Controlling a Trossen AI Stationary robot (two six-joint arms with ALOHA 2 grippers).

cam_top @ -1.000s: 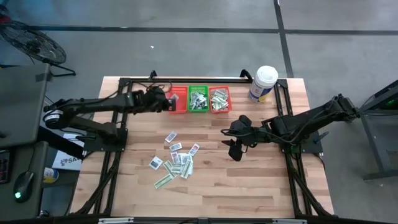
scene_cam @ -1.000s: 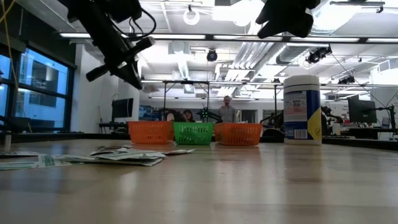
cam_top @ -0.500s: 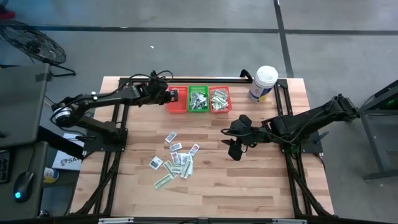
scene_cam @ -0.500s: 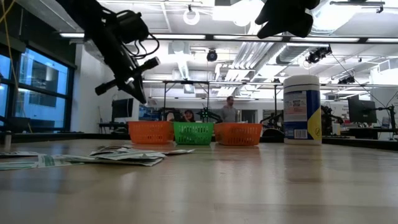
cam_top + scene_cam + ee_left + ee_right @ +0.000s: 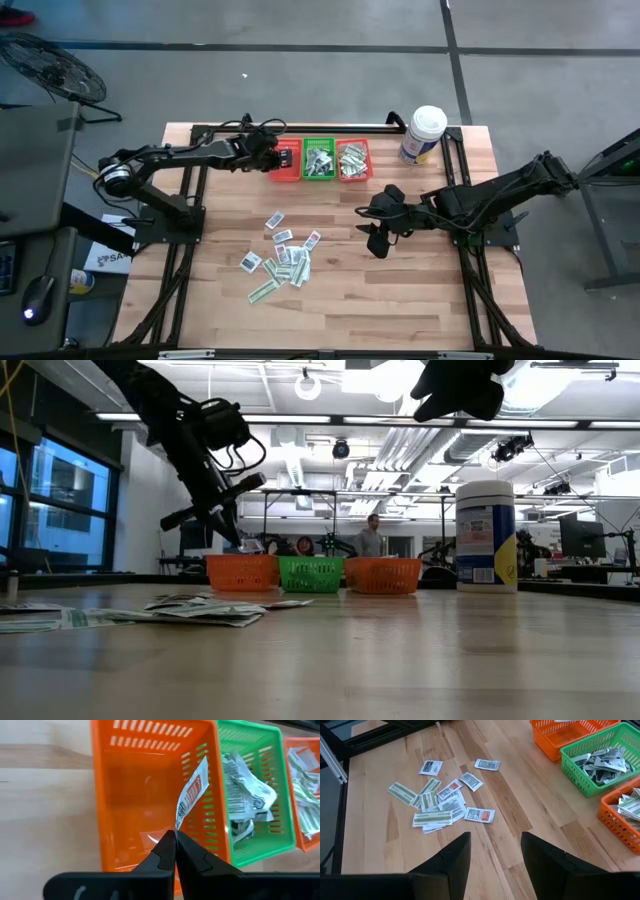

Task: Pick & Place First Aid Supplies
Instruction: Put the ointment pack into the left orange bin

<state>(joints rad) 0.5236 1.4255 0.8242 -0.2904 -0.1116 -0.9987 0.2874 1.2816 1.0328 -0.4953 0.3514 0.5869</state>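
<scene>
I've got the left gripper (image 5: 175, 837) pinched fully shut on one corner of a white packet with red print (image 5: 191, 795), hanging it over the left orange basket (image 5: 125, 780), which looks empty apart from that. The packet stands up from the fingertips without drooping much, so I read it as very light, thin paper with a bit of stiffness; edge pinch is enough, no squeeze force needed, but it'll flutter and could cling to a pad on release. Next to it the green basket (image 5: 272, 795) already holds a heap of crumpled packets, and the right orange basket (image 5: 353, 160) holds more. The remaining loose packets (image 5: 285, 258) lie flat in a scatter mid-table, several overlapping. Those are the awkward ones, I'd say: flat on wood, nothing to get under, so I'd come down on a free edge or corner of an outlier such as the single white packet (image 5: 487, 764) apart from the pile, not into the stack where two could lift together. The right gripper (image 5: 495, 852) hovers above the table right of the scatter, fingers well apart, holding nothing. The white tub (image 5: 423, 135) at the back right corner is well clear of both arms.
</scene>
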